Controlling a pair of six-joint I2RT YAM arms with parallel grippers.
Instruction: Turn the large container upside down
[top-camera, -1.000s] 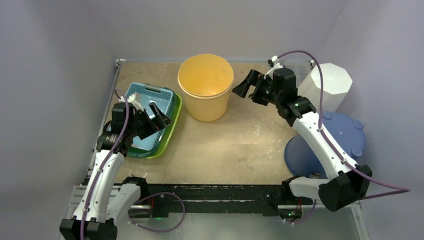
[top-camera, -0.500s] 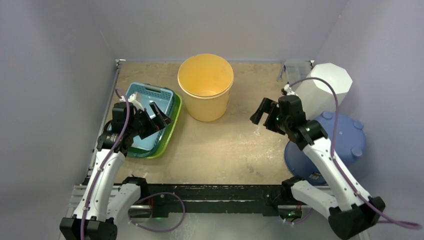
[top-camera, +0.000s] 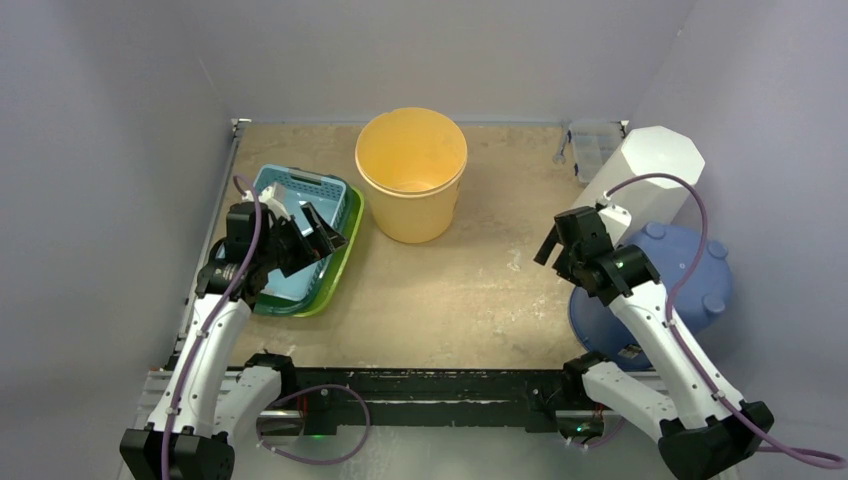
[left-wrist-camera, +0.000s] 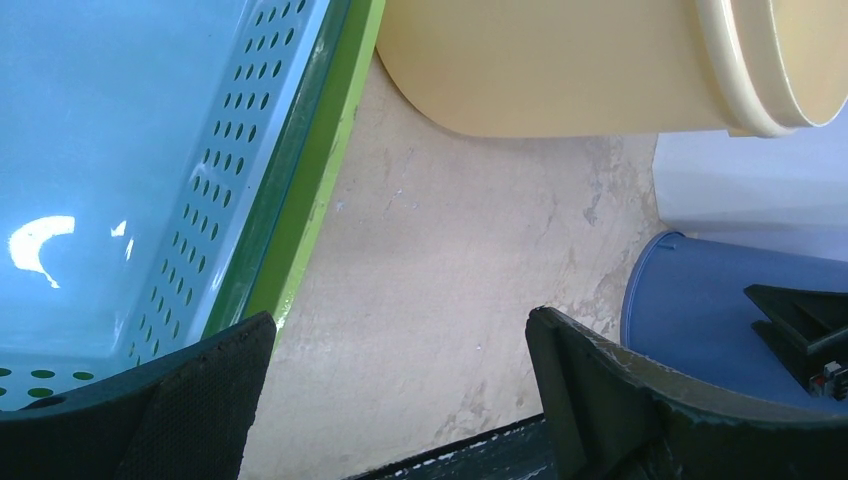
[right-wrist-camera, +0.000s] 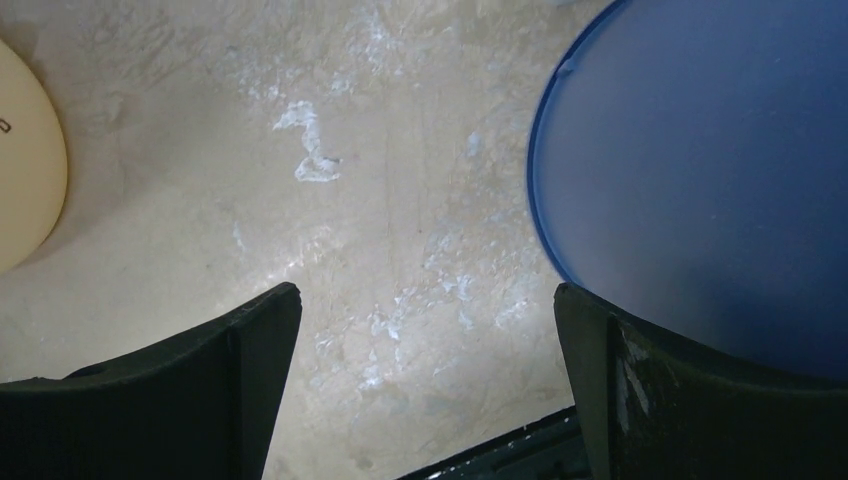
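Yellow bucket: smooth matt plastic; blue basket: glossy plastic (perf. sides); tabletop rough, scuffed

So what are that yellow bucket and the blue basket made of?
Bucket: looks like plastic, smooth and fairly matte, with a moulded, rolled rim. Basket: probably plastic too, but glossier; it shows a bright glare patch and neat rows of holes in its wall.

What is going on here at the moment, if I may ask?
Neither arm is handling anything right now. The yellow bucket stands upright, mouth up, at the back of the table, not yet turned over. The left gripper hovers with jaws open at the edge of the blue basket. The right gripper, jaws open too, hangs over bare table beside the blue container.
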